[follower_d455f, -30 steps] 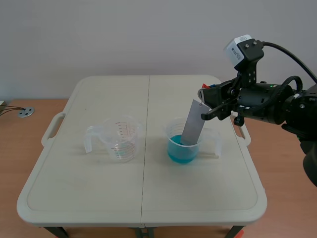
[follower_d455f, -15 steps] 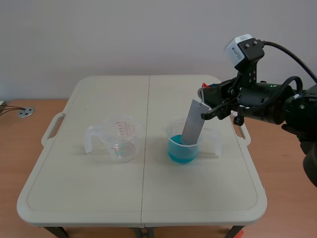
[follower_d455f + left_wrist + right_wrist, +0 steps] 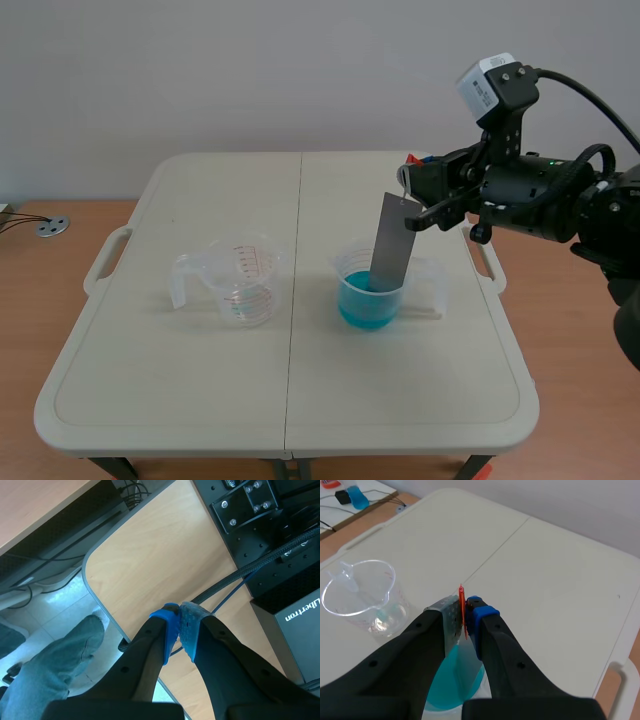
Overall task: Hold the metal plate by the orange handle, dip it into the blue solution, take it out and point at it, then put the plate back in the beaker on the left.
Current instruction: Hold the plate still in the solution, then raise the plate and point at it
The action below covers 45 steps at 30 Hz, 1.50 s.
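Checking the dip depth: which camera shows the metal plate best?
The scene view: the metal plate shows full length, its lower end inside the beaker of blue solution. The right wrist view shows it foreshortened, below its orange handle, which is pinched between the fingers of the right gripper. The left wrist view misses it.

- Two beakers stand apart, side by side near the middle of the table [image 3: 160, 400]. The left beaker [image 3: 240, 285] is left of the seam and the right beaker [image 3: 345, 264] is right of it.
- The solution [image 3: 362, 310] is in the right beaker.
- The plate [image 3: 388, 245] stands nearly upright in the right beaker, with its lower end at the solution and its upper end above the rim.
- The right gripper [image 3: 411, 206] is above the right beaker, with the plate's handle [image 3: 463, 611] between its fingers.
- The left gripper [image 3: 179, 630] is off the table, over a desk [image 3: 150, 555] edge.
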Each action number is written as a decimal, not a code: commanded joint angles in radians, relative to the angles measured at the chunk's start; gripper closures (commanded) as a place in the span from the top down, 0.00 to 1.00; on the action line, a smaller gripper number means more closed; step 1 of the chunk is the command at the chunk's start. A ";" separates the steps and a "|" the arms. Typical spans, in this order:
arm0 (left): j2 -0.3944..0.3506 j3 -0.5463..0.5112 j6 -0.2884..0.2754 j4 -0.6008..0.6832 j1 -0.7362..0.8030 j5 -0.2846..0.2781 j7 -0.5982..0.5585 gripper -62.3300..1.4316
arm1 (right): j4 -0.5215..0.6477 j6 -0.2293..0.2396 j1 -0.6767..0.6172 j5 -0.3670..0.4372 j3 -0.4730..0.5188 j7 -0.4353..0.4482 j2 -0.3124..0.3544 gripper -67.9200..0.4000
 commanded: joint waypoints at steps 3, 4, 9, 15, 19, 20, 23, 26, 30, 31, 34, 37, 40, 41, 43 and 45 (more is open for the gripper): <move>0.002 0.000 -0.002 0.007 0.007 -0.004 -0.004 0.05 | 0.049 0.008 0.016 0.015 -0.003 0.021 0.002 0.03; 0.002 0.000 -0.002 0.007 0.007 -0.004 -0.004 0.05 | 0.056 0.008 0.016 0.015 -0.003 0.021 0.002 0.03; 0.002 0.000 -0.002 0.007 0.007 -0.004 -0.004 0.05 | 0.085 0.008 0.016 0.015 -0.003 0.020 0.002 0.03; 0.002 0.000 -0.002 0.007 0.004 -0.003 -0.004 0.05 | 0.101 0.008 0.016 0.019 -0.003 0.014 0.002 0.03; -0.001 0.000 -0.001 0.007 -0.026 -0.003 0.015 0.05 | 0.119 0.008 0.016 0.019 -0.003 0.013 0.002 0.03; -0.001 0.000 -0.002 0.007 -0.035 -0.003 0.026 0.05 | 0.126 0.008 0.016 0.021 -0.003 0.013 0.002 0.03; -0.003 0.000 -0.002 0.007 -0.058 -0.003 0.049 0.05 | 0.148 0.008 0.015 0.043 -0.003 0.002 0.003 0.03; -0.003 0.000 -0.002 0.007 -0.074 -0.002 0.064 0.05 | 0.171 0.008 0.015 0.055 -0.004 -0.006 0.003 0.03; -0.006 0.000 -0.002 0.013 -0.076 0.002 0.063 0.05 | 0.204 0.008 0.015 0.074 -0.016 -0.042 0.003 0.03; -0.006 -0.001 -0.002 0.018 -0.076 0.002 0.060 0.05 | 0.212 0.008 0.015 0.077 -0.021 -0.048 0.003 0.03; -0.006 -0.018 0.000 0.037 -0.076 0.002 0.064 0.05 | 0.233 0.008 0.012 0.090 -0.030 -0.055 0.003 0.03; -0.006 -0.056 0.002 0.069 -0.076 0.001 0.079 0.05 | 0.253 0.008 0.010 0.100 -0.034 -0.059 0.003 0.03; -0.006 -0.110 0.002 0.117 -0.076 0.001 0.079 0.05 | 0.275 0.008 0.010 0.101 -0.034 -0.063 0.003 0.03; -0.006 -0.127 0.002 0.137 -0.076 0.001 0.079 0.05 | 0.283 0.008 0.010 0.102 -0.034 -0.067 0.003 0.03; -0.006 -0.156 0.002 0.178 -0.076 0.001 0.075 0.05 | 0.303 0.008 0.010 0.102 -0.034 -0.071 0.003 0.03; -0.006 -0.177 0.002 0.218 -0.084 0.001 0.074 0.05 | 0.322 0.008 0.010 0.102 -0.034 -0.071 0.003 0.03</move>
